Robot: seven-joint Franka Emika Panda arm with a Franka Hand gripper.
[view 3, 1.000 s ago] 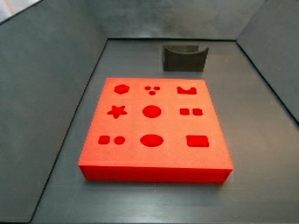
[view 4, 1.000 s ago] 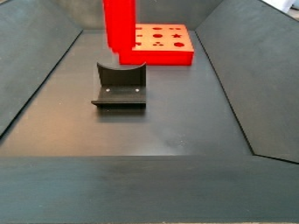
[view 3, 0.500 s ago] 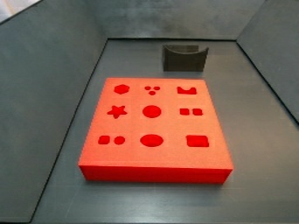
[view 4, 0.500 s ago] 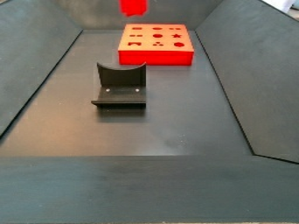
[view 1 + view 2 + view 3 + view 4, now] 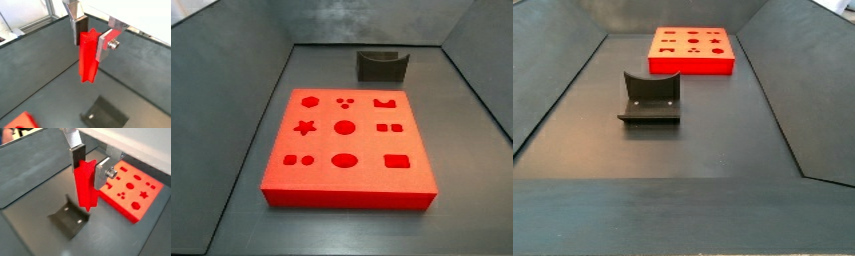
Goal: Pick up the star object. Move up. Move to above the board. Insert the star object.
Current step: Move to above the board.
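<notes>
My gripper (image 5: 92, 42) is clamped on the star object (image 5: 88, 56), w/ peg hanging below the fingers; it's gone from both side views since 0.5 s ago, so lift's done; fixture (image 5: 69, 217) directly beneath, board (image 5: 131, 189) off to one side; next I traverse.

In both wrist views the gripper (image 5: 91, 35) (image 5: 88, 162) hangs above the floor with the star object (image 5: 89, 56) (image 5: 85, 184) upright between its fingers (image 5: 75, 24) (image 5: 77, 153) — one plate on each side, the peg's lower part reaching down below them. Under it, in a wrist view, the fixture (image 5: 69, 216) stands on the floor, with the board (image 5: 132, 191) well apart beside it. In both side views the board (image 5: 345, 146) (image 5: 691, 49) lies flat on the floor and the fixture (image 5: 381, 65) (image 5: 649, 98) stands apart from one short end — neither shows the gripper.
</notes>
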